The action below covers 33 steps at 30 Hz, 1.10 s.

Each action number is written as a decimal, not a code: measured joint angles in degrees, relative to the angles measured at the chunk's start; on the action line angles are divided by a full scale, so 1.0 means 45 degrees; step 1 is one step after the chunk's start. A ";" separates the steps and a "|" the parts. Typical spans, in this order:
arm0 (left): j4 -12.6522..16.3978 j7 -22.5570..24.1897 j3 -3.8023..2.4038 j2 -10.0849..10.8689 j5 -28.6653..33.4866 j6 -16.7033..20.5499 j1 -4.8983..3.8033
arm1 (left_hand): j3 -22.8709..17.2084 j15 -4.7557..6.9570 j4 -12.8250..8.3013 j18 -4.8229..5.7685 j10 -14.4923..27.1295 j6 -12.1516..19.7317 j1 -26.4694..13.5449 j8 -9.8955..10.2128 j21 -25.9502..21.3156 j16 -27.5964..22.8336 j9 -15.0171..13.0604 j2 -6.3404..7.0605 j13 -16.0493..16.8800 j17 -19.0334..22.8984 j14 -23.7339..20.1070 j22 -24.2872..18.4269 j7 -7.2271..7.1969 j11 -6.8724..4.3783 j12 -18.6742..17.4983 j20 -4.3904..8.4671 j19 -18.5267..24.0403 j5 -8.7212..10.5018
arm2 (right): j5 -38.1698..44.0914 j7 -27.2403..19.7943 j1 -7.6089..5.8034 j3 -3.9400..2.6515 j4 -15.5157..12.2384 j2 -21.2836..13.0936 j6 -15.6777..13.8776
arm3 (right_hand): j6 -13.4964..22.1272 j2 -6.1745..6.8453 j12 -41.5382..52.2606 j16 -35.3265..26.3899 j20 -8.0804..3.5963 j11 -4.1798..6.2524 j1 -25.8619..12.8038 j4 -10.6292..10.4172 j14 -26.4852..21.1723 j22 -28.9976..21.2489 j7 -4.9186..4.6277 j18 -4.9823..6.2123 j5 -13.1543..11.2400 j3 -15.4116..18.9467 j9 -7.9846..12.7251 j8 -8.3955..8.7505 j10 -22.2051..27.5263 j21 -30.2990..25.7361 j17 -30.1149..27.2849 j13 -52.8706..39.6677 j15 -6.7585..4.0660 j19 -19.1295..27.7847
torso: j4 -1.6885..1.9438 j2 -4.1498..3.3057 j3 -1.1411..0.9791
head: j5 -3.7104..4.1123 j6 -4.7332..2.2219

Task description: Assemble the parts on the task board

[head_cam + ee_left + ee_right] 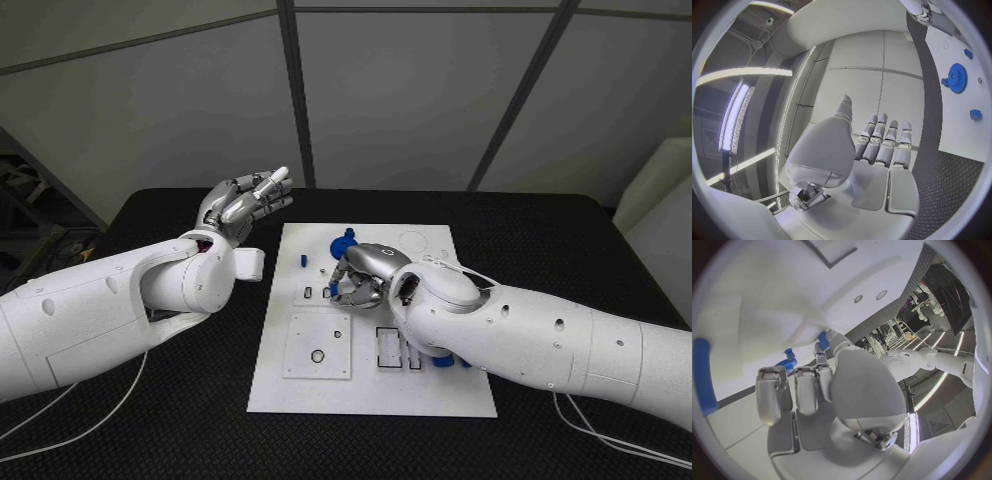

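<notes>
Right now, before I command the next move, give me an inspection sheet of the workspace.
Surface: black table, bare around the board.
Job's things: white task board mid-table; blue gear near its far end; small blue parts beside the right forearm.
Clutter: nothing seen.
Hands: left hand raised off the board's left side, fingers apart, holding nothing; right hand curled low over the board's middle, holding a small blue part.
Cables: white cables trail from both arms across the table.
Surroundings: grey panel walls.
</notes>
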State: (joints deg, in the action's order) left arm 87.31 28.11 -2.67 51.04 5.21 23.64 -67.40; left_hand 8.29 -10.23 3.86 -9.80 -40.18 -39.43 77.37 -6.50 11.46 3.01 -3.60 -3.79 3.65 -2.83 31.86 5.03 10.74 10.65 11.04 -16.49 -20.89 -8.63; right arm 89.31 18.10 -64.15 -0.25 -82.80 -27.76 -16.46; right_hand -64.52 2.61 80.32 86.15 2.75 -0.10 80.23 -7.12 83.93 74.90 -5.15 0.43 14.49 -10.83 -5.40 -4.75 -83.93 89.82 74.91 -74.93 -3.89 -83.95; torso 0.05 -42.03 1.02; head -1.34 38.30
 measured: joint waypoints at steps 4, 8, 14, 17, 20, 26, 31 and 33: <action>-0.0006 -0.0004 0.0000 -0.0004 0.0000 -0.0003 0.0000 | 0.0000 0.0000 0.0000 0.0000 0.0000 0.0000 0.0000 0.0000 0.0000 0.0000 0.0001 0.0000 0.0000 0.0000 0.0000 0.0000 0.0000 0.0000 0.0000 -0.0001 0.0001 0.0000 | 0.0102 0.0028 -0.0005 0.0000 0.0005 0.0010 0.0028 | 0.0000 0.0001 0.0000 0.0000 0.0000 0.0000 0.0000 -0.0001 0.0000 0.0000 0.0000 0.0000 -0.0001 0.0001 -0.0009 0.0009 0.0000 0.0000 0.0000 0.0000 0.0000 0.0000 | -0.0001 0.0000 0.0000 | 0.0010 0.0021; -0.0007 -0.0008 0.0000 -0.0007 0.0000 -0.0005 0.0000 | 0.0000 0.0000 0.0000 0.0001 0.0000 0.0000 0.0000 0.0000 0.0000 0.0000 0.0000 0.0000 0.0000 0.0000 0.0000 0.0000 0.0000 0.0000 0.0000 -0.0001 0.0001 0.0000 | 0.0199 0.0058 -0.0006 0.0000 0.0005 0.0010 0.0031 | 0.0000 0.0018 0.0000 0.0000 0.0000 0.0000 -0.0017 -0.0001 0.0000 0.0000 0.0000 0.0000 -0.0003 0.0002 -0.0013 -0.0015 -0.0001 0.0000 0.0000 0.0000 0.0000 0.0000 | -0.0004 0.0001 0.0001 | 0.0015 0.0033; -0.0011 -0.0013 0.0000 -0.0007 0.0000 -0.0007 0.0000 | 0.0000 0.0000 0.0000 0.0000 0.0000 0.0000 0.0000 0.0000 0.0000 0.0000 0.0001 0.0000 0.0000 0.0000 0.0000 0.0000 0.0000 0.0000 0.0000 -0.0001 0.0001 0.0000 | 0.0376 0.0145 -0.0007 -0.0001 0.0005 0.0003 0.0013 | 0.0001 0.0051 0.0000 0.0000 0.0000 0.0000 -0.0050 -0.0003 0.0000 0.0000 0.0001 0.0000 -0.0005 0.0004 -0.0097 -0.0031 0.0000 0.0000 0.0000 0.0000 0.0000 0.0000 | -0.0007 0.0002 0.0006 | 0.0023 0.0048; -0.0011 -0.0015 0.0000 -0.0007 0.0000 -0.0009 0.0000 | 0.0000 0.0000 0.0000 0.0001 0.0000 0.0000 0.0000 0.0000 0.0000 0.0000 0.0001 0.0000 0.0000 0.0000 0.0000 0.0000 0.0000 0.0000 0.0000 0.0000 0.0001 0.0000 | 0.0460 0.0196 -0.0009 -0.0002 0.0005 0.0003 0.0007 | 0.0002 0.0100 0.0000 0.0000 0.0000 0.0000 -0.0098 -0.0016 0.0000 0.0000 0.0001 -0.0001 -0.0006 0.0017 -0.0179 -0.0031 0.0000 0.0000 -0.0001 0.0000 0.0000 0.0000 | -0.0007 0.0004 0.0006 | 0.0023 0.0050; -0.0012 -0.0016 0.0001 -0.0006 0.0000 -0.0010 0.0000 | 0.0000 0.0000 0.0000 0.0000 0.0000 0.0001 0.0000 0.0000 0.0000 0.0000 0.0001 0.0000 0.0000 0.0000 0.0000 0.0000 0.0001 0.0000 0.0000 0.0000 0.0001 0.0000 | 0.0521 0.0237 -0.0009 -0.0003 0.0005 0.0009 0.0007 | 0.0002 0.0101 -0.0063 0.0000 0.0000 0.0000 -0.0098 0.0018 0.0000 0.0000 0.0002 0.0000 -0.0007 0.0053 -0.0182 -0.0031 0.0000 0.0000 -0.0001 0.0000 0.0001 0.0000 | -0.0007 0.0007 0.0007 | 0.0023 0.0054; -0.0012 -0.0017 0.0001 -0.0006 0.0000 -0.0011 0.0001 | 0.0000 0.0000 0.0000 0.0000 0.0000 0.0000 0.0000 0.0000 0.0000 0.0000 0.0001 0.0000 0.0000 0.0000 0.0000 0.0000 0.0000 0.0000 0.0000 -0.0001 0.0001 0.0000 | 0.0610 0.0288 -0.0011 -0.0004 0.0008 0.0025 0.0017 | 0.0004 0.0140 -0.0114 0.0000 0.0001 -0.0001 -0.0126 0.0017 0.0000 0.0000 0.0004 0.0000 -0.0045 0.0053 -0.0183 -0.0030 0.0000 0.0000 -0.0001 0.0000 0.0001 0.0000 | -0.0007 0.0007 0.0010 | 0.0023 0.0055; -0.0012 -0.0019 0.0001 -0.0001 0.0000 -0.0011 0.0003 | -0.0035 0.0000 -0.0034 0.0001 0.0001 0.0001 0.0000 0.0000 0.0000 0.0000 0.0001 0.0000 0.0000 0.0000 0.0000 0.0000 0.0001 0.0000 0.0000 -0.0001 0.0001 0.0000 | 0.0659 0.0317 -0.0012 -0.0005 0.0003 0.0041 0.0046 | 0.0012 0.0224 -0.0216 -0.0062 0.0000 -0.0001 -0.0207 0.0051 0.0000 0.0000 0.0016 0.0000 -0.0046 0.0088 -0.0185 0.0039 0.0000 0.0000 -0.0001 0.0000 0.0001 0.0000 | -0.0007 0.0007 0.0010 | 0.0015 0.0067; -0.0012 -0.0019 0.0001 0.0001 0.0000 -0.0012 0.0003 | -0.0034 0.0000 -0.0034 0.0000 0.0000 0.0001 0.0000 0.0000 0.0000 0.0000 0.0001 0.0000 0.0000 0.0000 0.0000 0.0000 0.0001 0.0000 0.0000 -0.0001 0.0001 0.0000 | 0.0671 0.0327 -0.0014 -0.0007 0.0002 0.0046 0.0074 | -0.0029 0.0300 -0.0332 -0.0062 0.0001 0.0000 -0.0283 0.0051 0.0000 0.0000 0.0058 0.0000 -0.0046 0.0088 -0.0187 0.0099 0.0000 0.0000 -0.0001 0.0000 0.0000 0.0000 | -0.0007 0.0007 0.0010 | 0.0015 0.0070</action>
State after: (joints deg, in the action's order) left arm 87.26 28.02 -2.67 51.04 5.20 23.59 -67.38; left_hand 8.13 -10.23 3.70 -9.80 -40.18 -39.43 77.37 -6.50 11.46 3.01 -3.59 -3.79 3.65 -2.83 31.86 5.03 10.74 10.65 11.04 -16.49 -20.88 -8.63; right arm 92.33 19.57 -64.21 -0.28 -82.79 -27.56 -16.13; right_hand -64.65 3.96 78.82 85.87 2.76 -0.10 78.95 -6.88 83.93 74.90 -4.89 0.43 14.29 -10.43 -6.24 -4.31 -83.93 89.82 74.90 -74.93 -3.89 -83.95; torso 0.02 -42.00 1.07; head -1.27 38.62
